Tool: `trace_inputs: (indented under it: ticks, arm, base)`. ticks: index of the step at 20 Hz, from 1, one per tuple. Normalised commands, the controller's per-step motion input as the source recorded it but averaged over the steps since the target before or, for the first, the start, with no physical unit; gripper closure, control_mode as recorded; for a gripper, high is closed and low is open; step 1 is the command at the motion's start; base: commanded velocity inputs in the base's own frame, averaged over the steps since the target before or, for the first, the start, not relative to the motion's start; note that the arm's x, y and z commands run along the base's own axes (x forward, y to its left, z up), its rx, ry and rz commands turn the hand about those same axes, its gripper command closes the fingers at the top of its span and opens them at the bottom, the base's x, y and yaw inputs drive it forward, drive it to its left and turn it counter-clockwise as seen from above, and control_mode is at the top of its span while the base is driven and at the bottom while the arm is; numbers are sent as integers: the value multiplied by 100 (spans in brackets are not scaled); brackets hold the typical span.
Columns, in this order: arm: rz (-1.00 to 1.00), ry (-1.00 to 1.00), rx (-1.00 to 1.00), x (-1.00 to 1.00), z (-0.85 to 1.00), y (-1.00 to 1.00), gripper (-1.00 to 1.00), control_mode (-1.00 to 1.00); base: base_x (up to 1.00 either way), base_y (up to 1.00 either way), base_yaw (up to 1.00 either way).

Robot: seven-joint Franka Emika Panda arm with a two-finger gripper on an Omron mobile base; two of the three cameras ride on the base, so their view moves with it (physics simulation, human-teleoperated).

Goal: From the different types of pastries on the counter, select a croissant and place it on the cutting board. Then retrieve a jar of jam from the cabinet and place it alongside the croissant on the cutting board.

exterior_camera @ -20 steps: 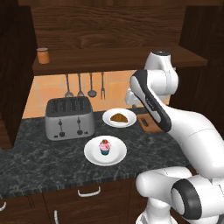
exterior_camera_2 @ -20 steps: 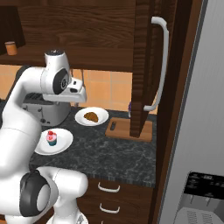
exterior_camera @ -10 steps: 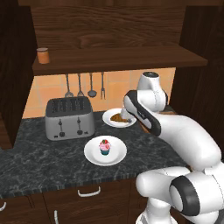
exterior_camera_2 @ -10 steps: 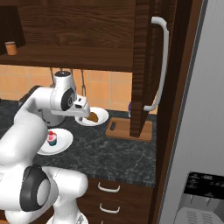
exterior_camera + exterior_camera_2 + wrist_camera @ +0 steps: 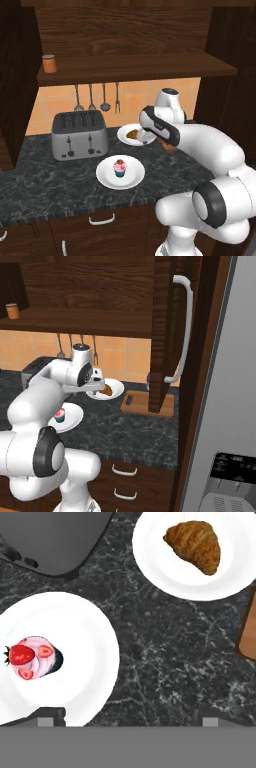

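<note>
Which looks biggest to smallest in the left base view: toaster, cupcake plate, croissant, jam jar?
1. Toaster
2. Cupcake plate, though it sits nearer the camera
3. Jam jar
4. Croissant, partly hidden by the arm, so its rank against the jar is unsure

Flat even rendered light, no glare, no motion blur. Tiled backsplash (image 5: 60, 102) glows warm orange under the cabinet (image 5: 130, 40), whose wood stays dim. No visible shadows beneath white plates (image 5: 95, 647) on the dark bench (image 5: 165, 647). Base views slightly soft and low-detail; hand view sharper, edges undistorted. Croissant (image 5: 194, 545) evenly lit
</note>
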Motion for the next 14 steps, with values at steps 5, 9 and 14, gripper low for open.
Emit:
trace_inputs:
  ticks: [5,9,14]
  arm:
    - [23,-16,-4,25,-15,-8,-100,-100]
    - [25,-27,-18,18,-10,-9,-100,-100]
    - [14,-13,-23,8,-15,0,-100,-100]
  base:
    - [0,0,0]
    - [0,0,0]
    - [0,0,0]
